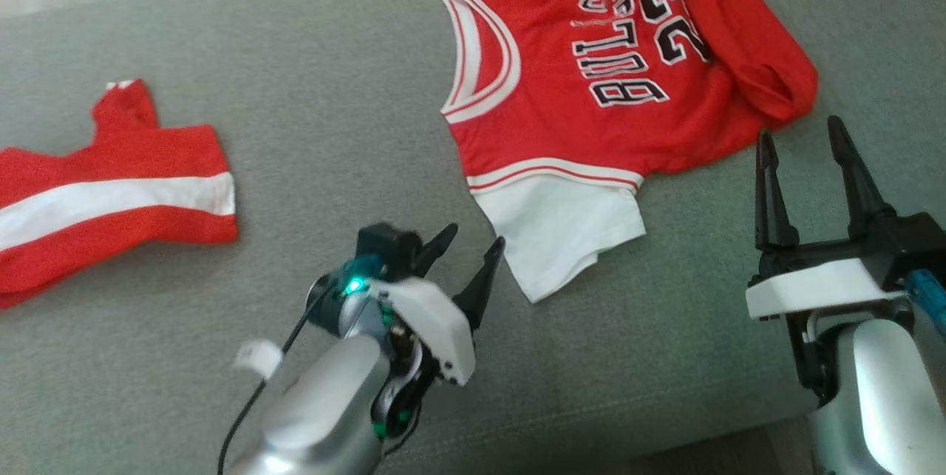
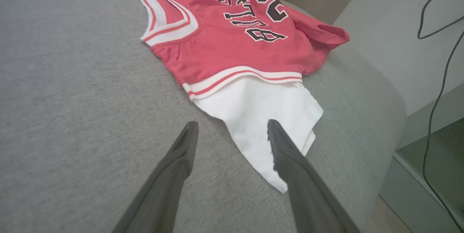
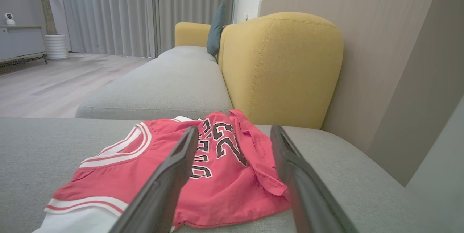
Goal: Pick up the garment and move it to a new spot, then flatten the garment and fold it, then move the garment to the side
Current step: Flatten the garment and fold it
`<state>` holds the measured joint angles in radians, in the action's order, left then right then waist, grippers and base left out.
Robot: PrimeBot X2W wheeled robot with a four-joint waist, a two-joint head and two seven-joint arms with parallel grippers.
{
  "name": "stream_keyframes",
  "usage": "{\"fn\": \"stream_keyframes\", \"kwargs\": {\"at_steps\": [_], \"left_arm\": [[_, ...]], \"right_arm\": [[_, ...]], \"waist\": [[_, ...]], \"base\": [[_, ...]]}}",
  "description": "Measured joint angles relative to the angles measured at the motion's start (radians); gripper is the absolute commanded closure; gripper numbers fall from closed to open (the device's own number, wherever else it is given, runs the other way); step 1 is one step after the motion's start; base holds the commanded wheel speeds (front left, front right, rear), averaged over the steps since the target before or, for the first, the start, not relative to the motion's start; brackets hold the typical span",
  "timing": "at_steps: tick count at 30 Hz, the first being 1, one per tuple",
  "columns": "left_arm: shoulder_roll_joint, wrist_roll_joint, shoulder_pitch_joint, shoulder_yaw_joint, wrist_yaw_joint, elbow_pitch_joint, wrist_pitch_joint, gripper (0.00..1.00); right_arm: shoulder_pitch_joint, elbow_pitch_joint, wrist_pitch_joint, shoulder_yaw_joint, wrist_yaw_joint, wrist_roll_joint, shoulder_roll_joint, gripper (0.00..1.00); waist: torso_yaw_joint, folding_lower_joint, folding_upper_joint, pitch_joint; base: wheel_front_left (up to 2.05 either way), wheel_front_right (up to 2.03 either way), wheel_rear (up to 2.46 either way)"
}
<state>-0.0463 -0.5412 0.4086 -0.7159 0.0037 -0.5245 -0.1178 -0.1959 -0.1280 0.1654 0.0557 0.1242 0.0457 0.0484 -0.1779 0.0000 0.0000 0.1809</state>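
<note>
Garment (image 1: 576, 91), red jersey, white hem: lay lettered side up on grey cushion (image 1: 332, 91), hem just ahead of left gripper (image 1: 476, 234), body just beyond right gripper (image 1: 800, 129); both spread wide, empty. Yellow armrest (image 3: 282, 66) stood farther beyond.

The jersey's (image 1: 576, 113) far edge ran off the top of the head view, and its right side was folded over on itself, hiding what lay beneath. The white cloth (image 1: 562, 231) at its near hem vanished under the red fabric, so sleeve or under-layer could not be told. On the left, the red garment with a white stripe (image 1: 111, 194) was cut by the picture's edge. One finger (image 2: 290, 160) of the left gripper (image 2: 232, 128) covered part of the white cloth's near corner. The right gripper's (image 3: 233, 131) fingers (image 3: 170, 178) masked some of the lettering (image 3: 224, 146). A small white object (image 3: 9, 18) on the far cabinet (image 3: 21, 44) was too small to identify.
</note>
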Motion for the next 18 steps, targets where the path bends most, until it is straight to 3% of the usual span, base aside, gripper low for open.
{"fn": "stream_keyframes", "kwargs": {"at_steps": [9,18], "left_arm": [[0.0,-0.126,0.14,-0.115,0.024,-0.136,0.074,0.0],[0.001,-0.232,0.204,-0.178,0.03,-0.188,0.047,0.0]], "right_arm": [[-0.041,0.011,-0.003,-0.005,0.0,0.0,0.0,0.0],[-0.044,0.012,0.003,-0.005,0.0,-0.008,0.0,0.0]], "waist": [[-0.061,0.0001,0.0,0.061],[-0.101,0.0,0.0,0.092]], "base": [[0.0,0.0,0.0],[0.0,0.0,0.0]]}}
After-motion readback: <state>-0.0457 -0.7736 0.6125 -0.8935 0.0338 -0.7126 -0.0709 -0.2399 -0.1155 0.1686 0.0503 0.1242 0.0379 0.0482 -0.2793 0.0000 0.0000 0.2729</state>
